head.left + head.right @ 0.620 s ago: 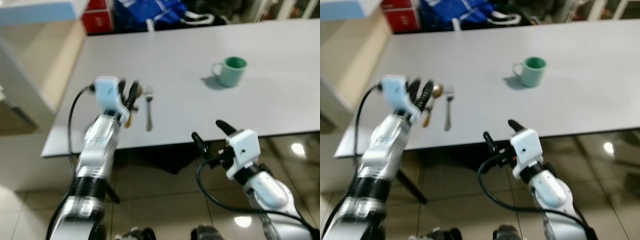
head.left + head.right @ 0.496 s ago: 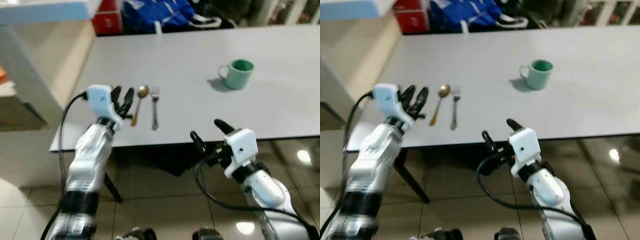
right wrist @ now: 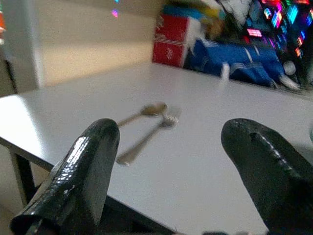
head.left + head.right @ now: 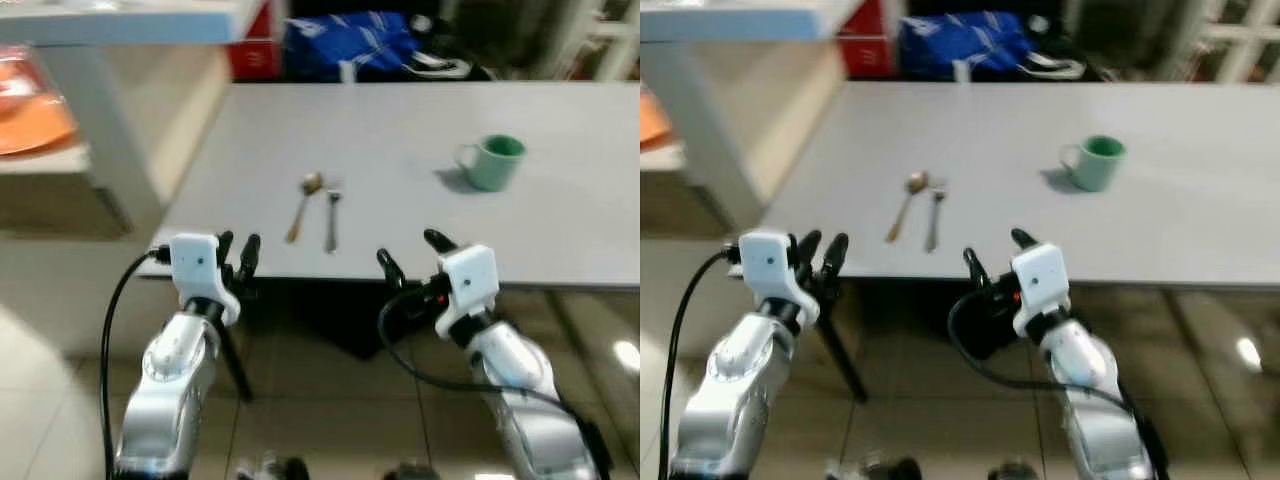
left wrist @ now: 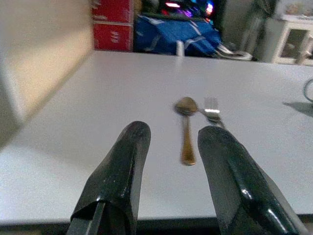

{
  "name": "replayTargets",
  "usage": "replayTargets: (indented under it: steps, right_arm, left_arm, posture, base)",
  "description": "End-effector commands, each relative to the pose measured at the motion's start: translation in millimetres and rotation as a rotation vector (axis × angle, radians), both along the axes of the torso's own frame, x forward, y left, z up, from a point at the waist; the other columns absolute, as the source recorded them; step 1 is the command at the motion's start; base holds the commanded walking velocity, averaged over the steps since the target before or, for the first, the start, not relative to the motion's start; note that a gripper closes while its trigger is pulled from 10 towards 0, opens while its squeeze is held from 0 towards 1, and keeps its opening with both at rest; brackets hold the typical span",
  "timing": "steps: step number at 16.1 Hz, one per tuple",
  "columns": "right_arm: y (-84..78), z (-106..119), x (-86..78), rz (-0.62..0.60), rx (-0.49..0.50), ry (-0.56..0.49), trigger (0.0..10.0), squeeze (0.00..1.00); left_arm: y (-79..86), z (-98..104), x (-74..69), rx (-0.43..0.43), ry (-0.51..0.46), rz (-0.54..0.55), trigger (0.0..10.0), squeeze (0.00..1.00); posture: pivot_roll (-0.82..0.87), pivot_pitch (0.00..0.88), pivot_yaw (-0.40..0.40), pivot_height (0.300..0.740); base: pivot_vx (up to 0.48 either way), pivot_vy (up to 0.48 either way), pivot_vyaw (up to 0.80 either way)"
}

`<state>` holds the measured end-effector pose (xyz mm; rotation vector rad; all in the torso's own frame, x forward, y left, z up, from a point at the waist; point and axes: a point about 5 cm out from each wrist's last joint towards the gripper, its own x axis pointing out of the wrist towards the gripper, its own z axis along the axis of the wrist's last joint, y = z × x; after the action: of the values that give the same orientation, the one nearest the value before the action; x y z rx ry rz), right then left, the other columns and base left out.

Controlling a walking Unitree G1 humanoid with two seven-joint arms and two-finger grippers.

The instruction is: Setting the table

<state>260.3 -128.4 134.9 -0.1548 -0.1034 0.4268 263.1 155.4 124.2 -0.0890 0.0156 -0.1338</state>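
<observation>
Spoon (image 4: 304, 203) beside fork (image 4: 331, 217), green mug (image 4: 491, 162) well apart, table (image 4: 420, 130)

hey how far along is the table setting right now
Done: a spoon and fork lie side by side near the table edge, with a green mug farther back. In hand: nothing; left gripper and right gripper are open and empty. Left: no plate is out.

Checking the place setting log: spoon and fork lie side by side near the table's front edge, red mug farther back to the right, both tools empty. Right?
One error: the mug is green, not red, as the left eye view shows. The rest holds: spoon and fork lie side by side near the table front edge, and the left tool and right tool are empty.
</observation>
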Motion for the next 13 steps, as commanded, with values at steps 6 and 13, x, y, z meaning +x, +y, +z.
replayTargets:
  steps: [6, 13]
  right_arm:
    - [1.8, -6, 1.6, -0.015, 0.019, -0.007, 10.0, 0.00]
    - [1.9, -7, 1.8, -0.009, 0.019, -0.016, 10.0, 0.00]
  left_arm:
    - [4.8, 3, 14.1, 0.050, 0.033, 0.053, 10.0, 0.00]
    - [10.4, 3, 21.7, 0.054, 0.038, 0.123, 10.0, 0.00]
  posture:
    - [-0.16, 0.000, 0.076, 0.740]
    - [-0.17, 0.000, 0.080, 0.740]
  base:
    - [0.000, 0.479, 0.00]
    - [0.000, 0.480, 0.00]
